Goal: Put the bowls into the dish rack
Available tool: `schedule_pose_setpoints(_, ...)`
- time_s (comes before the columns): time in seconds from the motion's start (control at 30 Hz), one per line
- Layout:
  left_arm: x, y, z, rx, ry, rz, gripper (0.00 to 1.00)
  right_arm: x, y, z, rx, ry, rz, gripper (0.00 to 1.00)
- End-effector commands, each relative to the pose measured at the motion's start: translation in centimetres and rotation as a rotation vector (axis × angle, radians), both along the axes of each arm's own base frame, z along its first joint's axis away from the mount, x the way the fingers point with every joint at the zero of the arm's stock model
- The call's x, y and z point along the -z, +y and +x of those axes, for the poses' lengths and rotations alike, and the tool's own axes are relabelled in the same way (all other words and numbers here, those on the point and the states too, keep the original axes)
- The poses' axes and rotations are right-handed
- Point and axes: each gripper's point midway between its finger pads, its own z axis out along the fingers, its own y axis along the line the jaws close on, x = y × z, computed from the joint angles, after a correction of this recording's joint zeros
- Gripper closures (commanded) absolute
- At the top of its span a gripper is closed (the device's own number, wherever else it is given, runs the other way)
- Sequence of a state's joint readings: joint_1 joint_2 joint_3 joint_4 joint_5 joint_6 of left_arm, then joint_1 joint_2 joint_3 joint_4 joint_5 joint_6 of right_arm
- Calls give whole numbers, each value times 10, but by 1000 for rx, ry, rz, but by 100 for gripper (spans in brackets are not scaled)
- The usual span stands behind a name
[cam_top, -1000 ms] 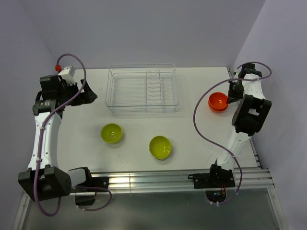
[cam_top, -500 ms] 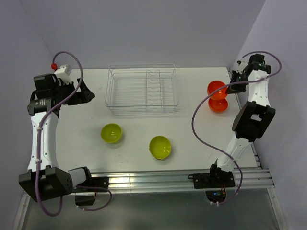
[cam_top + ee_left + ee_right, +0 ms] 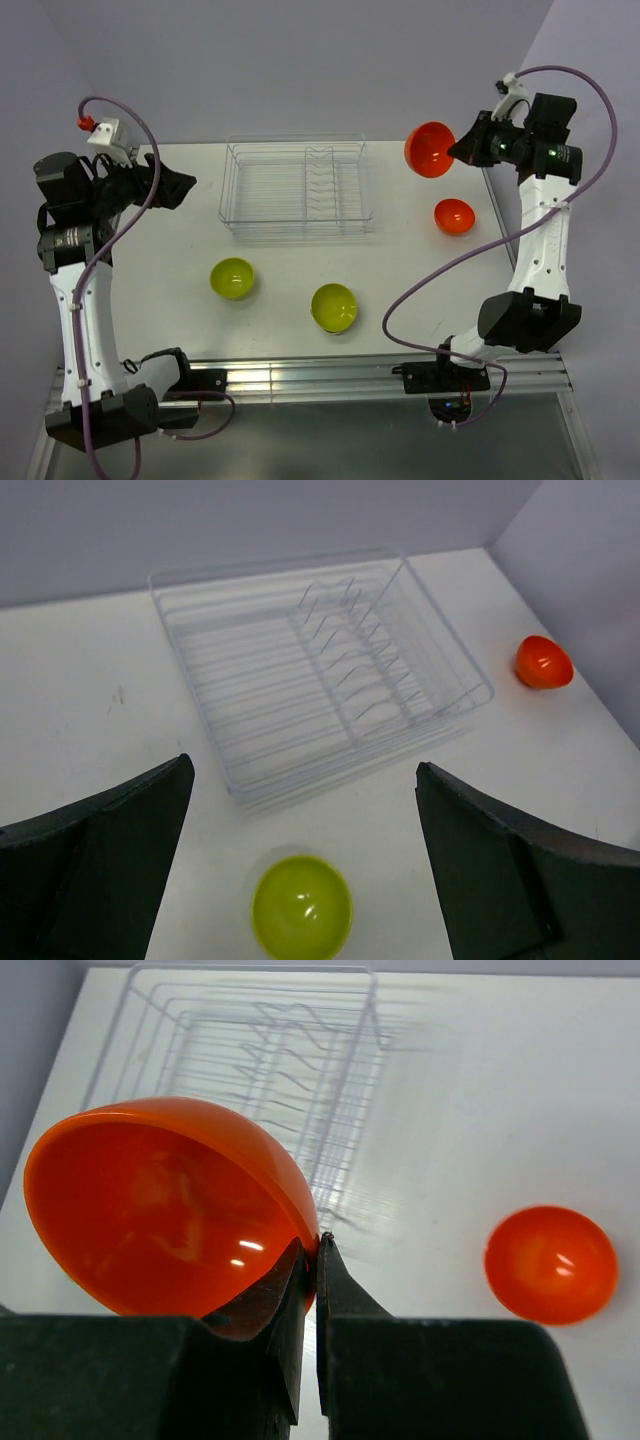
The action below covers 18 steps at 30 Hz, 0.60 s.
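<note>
My right gripper [image 3: 458, 152] is shut on the rim of an orange bowl [image 3: 430, 149] and holds it tilted in the air, right of the wire dish rack [image 3: 298, 186]. In the right wrist view the held bowl [image 3: 165, 1205] fills the left, with the rack [image 3: 250, 1050] beyond. A second orange bowl [image 3: 453, 216] sits upright on the table, also in the right wrist view [image 3: 551, 1263]. Two lime-green bowls [image 3: 232, 278] [image 3: 333, 307] sit upright in front of the rack. My left gripper [image 3: 185, 186] is open, raised left of the rack; its view shows the rack [image 3: 310, 670] and a green bowl [image 3: 301, 908].
Purple-grey walls close the back and both sides. A metal rail [image 3: 330, 378] runs along the near table edge. The rack holds nothing in view.
My right gripper has lifted one orange bowl off the other and carried it up and left toward the rack. My left arm has drawn back and up a little.
</note>
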<state>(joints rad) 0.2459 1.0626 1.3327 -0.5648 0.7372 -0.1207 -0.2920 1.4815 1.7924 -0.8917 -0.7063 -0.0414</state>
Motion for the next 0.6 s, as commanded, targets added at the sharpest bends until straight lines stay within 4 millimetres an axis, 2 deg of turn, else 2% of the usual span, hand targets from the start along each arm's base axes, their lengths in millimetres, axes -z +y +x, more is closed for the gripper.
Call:
schedule_pose_setpoints(0.0,-52,-17,-17,98,-204,11,1,-39,37,2,-110,-137,22,100)
schedule_pose_setpoints(0.03,-57,-23,-21,137,-227,7,0,-43,56,0,-159,-151,21,100)
schedule_pose_setpoints(0.1,-65,-30,-26,169,-229,-36,1,-51,75,-2,-223,-189,24,100)
schedule_pose_setpoints(0.13,-72,-32,-27,185,-254,-44,1,-53,92,-6,-254,-181,51,100)
schedule_pose_setpoints(0.23,-75,-47,-39,279,-227,-129,0,-56,120,-10,-336,-194,71,100)
schedule_pose_setpoints(0.27,-82,-53,-45,315,-232,-167,1,-56,123,-10,-346,-194,76,100)
schedule_pose_setpoints(0.3,-77,-56,-45,328,-213,-194,1,-55,130,-10,-361,-196,77,100)
schedule_pose_setpoints(0.37,-80,-66,-51,358,-207,-234,0,-53,142,-12,-377,-201,73,100)
schedule_pose_setpoints(0.47,-75,-77,-50,365,-184,-250,0,-52,148,-12,-369,-202,63,100)
schedule_pose_setpoints(0.57,-69,-103,-58,435,-144,-283,1,-48,156,-12,-358,-193,42,100)
